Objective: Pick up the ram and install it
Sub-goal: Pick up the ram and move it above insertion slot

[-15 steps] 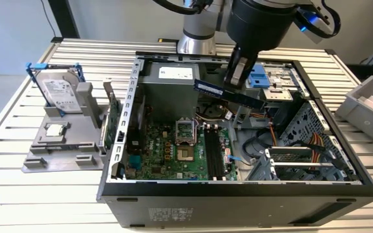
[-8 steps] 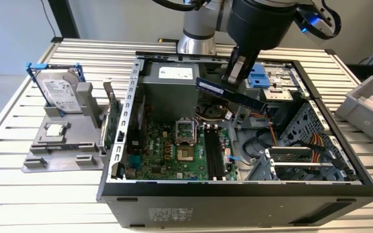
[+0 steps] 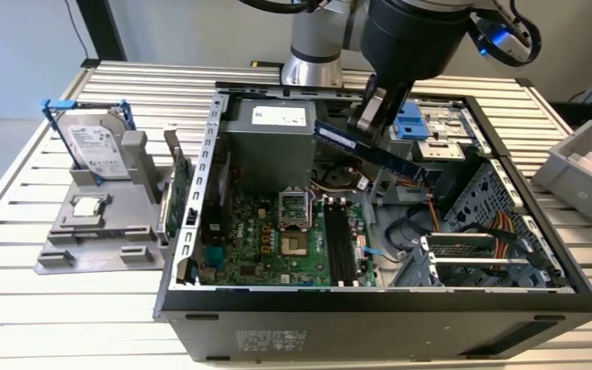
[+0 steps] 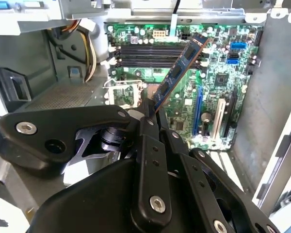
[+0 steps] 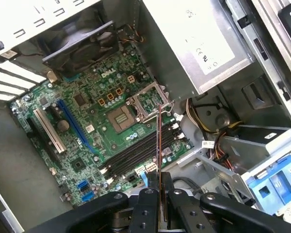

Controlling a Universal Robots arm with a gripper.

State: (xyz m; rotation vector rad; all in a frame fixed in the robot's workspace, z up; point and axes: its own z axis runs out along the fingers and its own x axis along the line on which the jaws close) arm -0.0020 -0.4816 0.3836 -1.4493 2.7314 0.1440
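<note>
Above the long black slots (image 5: 136, 154) I have the gripper (image 4: 150, 110) clamped on the ram (image 4: 177, 73), stick tilted; I'd judge it light, stiff, fragile, best pinched on its flat faces

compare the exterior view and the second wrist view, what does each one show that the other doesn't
Exterior view: a hard drive in a blue frame on a stand beside the case, and a grey bin. Second wrist view: the black linkage behind the fingers, with its screws. Both: the fingers shut on the ram, held tilted above the motherboard, with its long black slots empty.
</note>
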